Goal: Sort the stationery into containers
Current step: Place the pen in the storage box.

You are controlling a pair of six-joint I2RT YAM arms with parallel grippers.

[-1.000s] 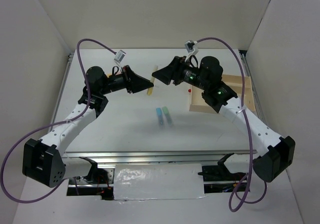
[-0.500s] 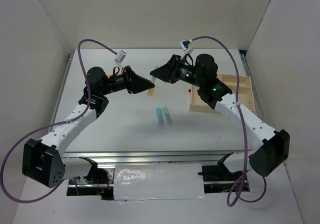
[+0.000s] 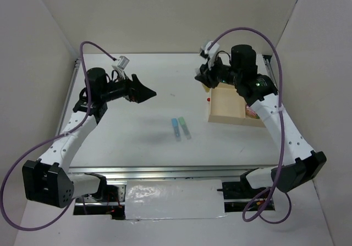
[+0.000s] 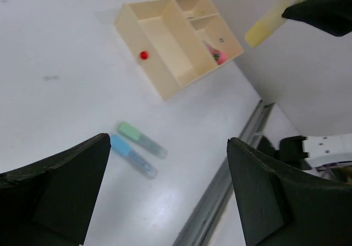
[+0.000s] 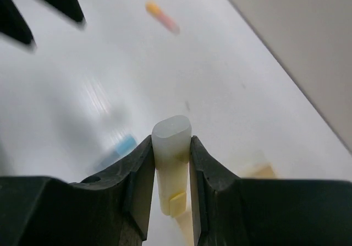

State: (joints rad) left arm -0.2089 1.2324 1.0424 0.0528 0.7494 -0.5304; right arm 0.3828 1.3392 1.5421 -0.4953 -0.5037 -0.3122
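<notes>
My right gripper (image 5: 171, 147) is shut on a pale yellow stick (image 5: 171, 163), which stands upright between its pads. In the top view that gripper (image 3: 204, 75) hangs just past the far left corner of the pale wooden tray (image 3: 226, 117). The left wrist view shows the yellow stick (image 4: 268, 25) in the air beyond the tray (image 4: 144, 39). My left gripper (image 3: 147, 93) is open and holds nothing, left of the table's middle. A light blue stick (image 3: 176, 128) and a light green stick (image 3: 186, 128) lie side by side mid-table. A pink-red stick (image 4: 218, 54) lies in a small tray compartment.
A tiny red dot (image 3: 208, 99) sits on the outside of the tray's left wall. An orange stick (image 5: 161, 15) lies farther off on the white table in the right wrist view. Walls close in the table on both sides and at the back.
The left gripper opened, let go of the yellow stick and drew back to the left. The right gripper shut on that stick and carried it right, towards the tray.
</notes>
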